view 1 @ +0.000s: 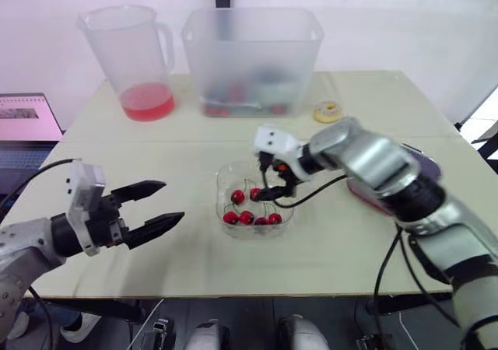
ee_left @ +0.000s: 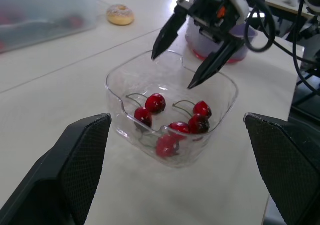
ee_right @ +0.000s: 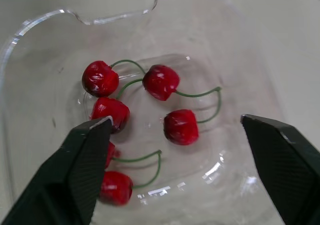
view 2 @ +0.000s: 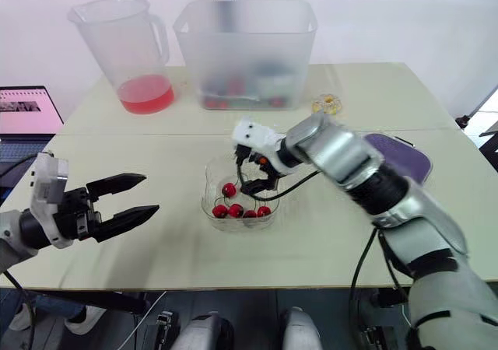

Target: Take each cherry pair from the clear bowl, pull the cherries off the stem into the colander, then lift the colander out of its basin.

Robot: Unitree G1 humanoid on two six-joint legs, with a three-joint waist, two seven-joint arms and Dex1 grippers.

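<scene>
Pale table (view 1: 350, 241), head view: the square clear plastic bowl (view 1: 221, 198) sits mid-table with red cherry pairs (view 1: 247, 217) inside. The right gripper (view 1: 267, 193) hangs over it, while the left gripper (view 1: 173, 201) hovers spread wide, well apart. The tall frosted plastic basin (view 1: 253, 54) stands behind. Left wrist view: the right fingers are parted above the bowl's rim. Right wrist view: jaws wide, straddling a cherry. Better to descend and pinch a green stem (ee_right: 200, 93), not fruit.

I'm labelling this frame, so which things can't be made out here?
- Head views: frosted plastic basin, walls blur its contents.
- Head views: the right arm hides most of a flat purple object.
- Right wrist view: the right end effector has a finger covering part of one red cherry.
</scene>
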